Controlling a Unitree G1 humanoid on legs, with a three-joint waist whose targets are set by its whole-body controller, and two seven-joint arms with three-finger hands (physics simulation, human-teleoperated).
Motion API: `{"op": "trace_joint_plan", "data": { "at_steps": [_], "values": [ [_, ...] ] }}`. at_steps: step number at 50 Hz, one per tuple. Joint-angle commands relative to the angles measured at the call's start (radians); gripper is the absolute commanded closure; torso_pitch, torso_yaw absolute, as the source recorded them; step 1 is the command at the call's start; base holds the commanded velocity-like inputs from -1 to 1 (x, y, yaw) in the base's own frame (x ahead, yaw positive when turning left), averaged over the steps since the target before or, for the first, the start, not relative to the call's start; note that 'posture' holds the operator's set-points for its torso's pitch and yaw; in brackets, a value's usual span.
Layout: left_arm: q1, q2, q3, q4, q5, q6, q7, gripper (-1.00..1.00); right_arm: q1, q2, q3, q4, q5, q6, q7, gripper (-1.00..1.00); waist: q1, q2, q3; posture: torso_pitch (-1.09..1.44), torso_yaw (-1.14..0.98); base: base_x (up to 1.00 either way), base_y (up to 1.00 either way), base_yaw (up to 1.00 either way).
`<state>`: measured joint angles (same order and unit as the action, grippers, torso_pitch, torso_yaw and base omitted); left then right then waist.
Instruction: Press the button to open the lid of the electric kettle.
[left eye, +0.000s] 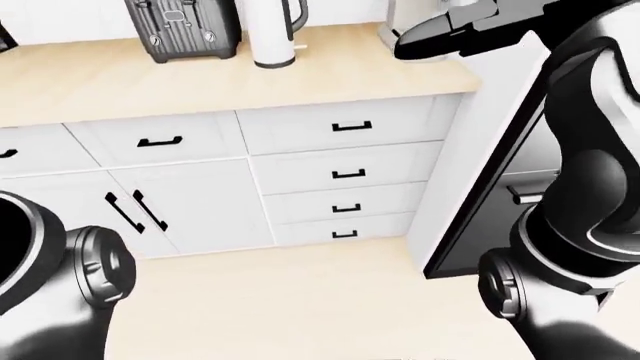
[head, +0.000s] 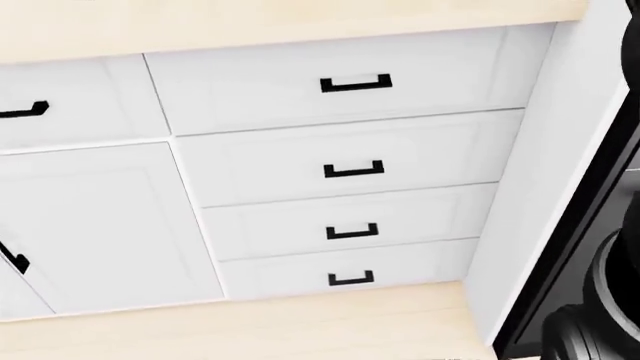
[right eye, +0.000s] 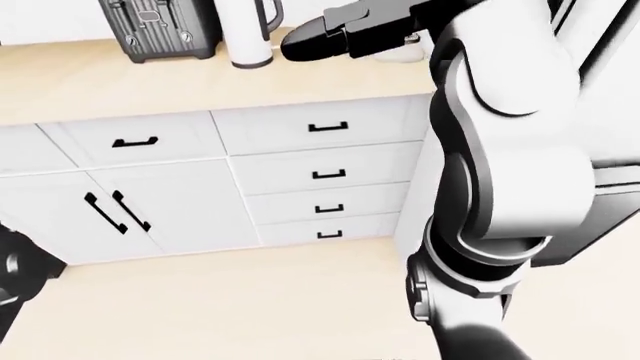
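Observation:
The white electric kettle (left eye: 270, 36) stands on the light wood counter (left eye: 150, 82) at the top of the left-eye view. Its dark handle (left eye: 298, 19) is on its right side. The picture's top edge cuts off its lid and button. My right hand (right eye: 302, 43) is black and hangs above the counter just right of the kettle, apart from it. Its fingers stretch out to the left and hold nothing. It also shows in the left-eye view (left eye: 415, 41). My left hand is out of view; only the left arm (left eye: 95, 270) shows at the bottom left.
A dark toaster (left eye: 185, 30) stands left of the kettle. A white appliance (left eye: 400, 26) sits behind my right hand. White drawers (head: 355, 169) and cabinet doors (left eye: 185, 210) lie below the counter. A black appliance front (left eye: 495, 187) stands at the right.

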<state>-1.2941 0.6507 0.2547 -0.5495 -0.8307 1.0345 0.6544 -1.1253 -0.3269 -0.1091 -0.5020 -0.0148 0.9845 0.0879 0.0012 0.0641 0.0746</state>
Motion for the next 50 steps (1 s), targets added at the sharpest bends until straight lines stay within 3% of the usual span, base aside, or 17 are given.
{"op": "trace_joint_plan", "data": {
  "at_steps": [1,9,10,13,16,17,19,25,28,29,30,37,39,41,42,44,50],
  "values": [
    [-0.031,0.007,0.001,0.003,0.008,-0.02,-0.003,-1.0,-0.039,-0.016,-0.018,-0.012,-0.004,-0.015,-0.004,-1.0,-0.012,0.02,-0.024,0.0,0.0,0.0,0.37,0.0],
    [-0.037,0.008,0.002,0.0,0.002,-0.012,0.004,-1.0,-0.037,-0.012,-0.019,-0.012,-0.001,-0.02,-0.005,-1.0,-0.016,-0.066,-0.022,0.0,0.0,0.0,0.35,0.0],
    [-0.038,0.008,0.002,-0.001,0.0,-0.01,0.005,-1.0,-0.035,-0.011,-0.022,-0.01,0.001,-0.024,-0.005,-1.0,-0.011,-0.085,-0.008,0.0,0.0,0.0,0.0,0.0],
    [-0.037,0.007,-0.002,-0.002,0.002,-0.011,0.005,-1.0,-0.038,-0.01,-0.028,-0.011,0.007,-0.021,-0.011,-1.0,0.004,-0.098,-0.006,0.0,0.0,0.0,0.0,0.0],
    [-0.041,0.009,0.003,-0.001,-0.001,-0.007,0.005,-1.0,-0.039,-0.011,-0.022,-0.011,0.01,-0.021,-0.015,-1.0,0.005,-0.073,-0.012,0.0,0.0,0.0,0.0,0.0],
    [-0.042,0.01,0.004,-0.001,-0.002,-0.006,0.006,-1.0,-0.038,-0.012,-0.02,-0.009,0.01,-0.023,-0.015,-1.0,0.004,-0.068,-0.037,0.0,0.0,0.08,0.0,0.0],
    [-0.038,0.009,0.0,0.001,0.002,-0.011,0.004,-1.0,-0.037,-0.014,-0.021,-0.008,0.01,-0.026,-0.014,-1.0,0.005,-0.054,-0.02,0.0,0.0,0.2,0.0,0.0],
    [-0.039,0.008,0.0,0.001,0.004,-0.011,0.002,-1.0,-0.039,-0.015,-0.019,-0.009,0.009,-0.024,-0.014,-1.0,0.0,-0.039,-0.021,0.0,0.0,0.25,0.01,0.0],
    [-0.035,0.005,-0.003,0.002,0.009,-0.014,-0.001,-1.0,-0.033,-0.012,-0.016,-0.006,0.008,-0.031,-0.014,-1.0,-0.01,0.028,-0.028,0.0,0.0,0.26,0.03,0.0],
    [-0.039,0.005,-0.001,0.0,0.007,-0.009,0.001,-1.0,-0.032,-0.012,-0.017,-0.005,0.008,-0.032,-0.013,-1.0,-0.003,0.001,-0.017,0.0,0.0,0.26,0.04,0.0],
    [-0.039,0.005,0.001,0.0,0.006,-0.008,0.001,-1.0,-0.033,-0.012,-0.016,-0.006,0.008,-0.029,-0.013,-1.0,-0.013,0.019,-0.013,0.0,0.0,0.26,0.05,0.0],
    [-0.036,0.006,-0.001,-0.002,0.009,-0.006,-0.004,-1.0,-0.033,-0.011,-0.016,-0.013,0.004,-0.023,-0.012,-1.0,-0.001,-0.039,-0.013,0.0,0.0,0.26,0.08,0.0],
    [-0.035,0.007,0.0,-0.002,0.01,-0.006,-0.006,-1.0,-0.033,-0.01,-0.016,-0.015,0.004,-0.022,-0.011,-1.0,0.006,-0.067,-0.017,0.0,0.0,0.25,0.07,0.0],
    [-0.035,0.007,0.0,-0.003,0.011,-0.006,-0.007,-1.0,-0.032,-0.009,-0.015,-0.013,0.003,-0.024,-0.012,-1.0,0.013,-0.121,-0.035,0.0,0.0,0.26,0.07,0.0],
    [-0.034,0.007,0.0,-0.002,0.012,-0.007,-0.007,-1.0,-0.031,-0.009,-0.016,-0.012,0.003,-0.026,-0.012,-1.0,0.006,-0.084,-0.022,0.0,0.0,0.25,0.07,0.0],
    [-0.034,0.007,0.0,0.0,0.014,-0.008,-0.01,-1.0,-0.032,-0.008,-0.016,-0.014,0.004,-0.024,-0.012,-1.0,0.007,-0.106,-0.019,0.0,0.0,0.25,0.08,0.0],
    [-0.035,0.005,0.0,-0.009,0.01,-0.001,-0.006,-1.0,-0.029,-0.008,-0.013,-0.016,0.001,-0.024,-0.01,-1.0,-0.003,-0.058,-0.009,0.0,0.0,0.25,0.07,0.0]
  ]
}}
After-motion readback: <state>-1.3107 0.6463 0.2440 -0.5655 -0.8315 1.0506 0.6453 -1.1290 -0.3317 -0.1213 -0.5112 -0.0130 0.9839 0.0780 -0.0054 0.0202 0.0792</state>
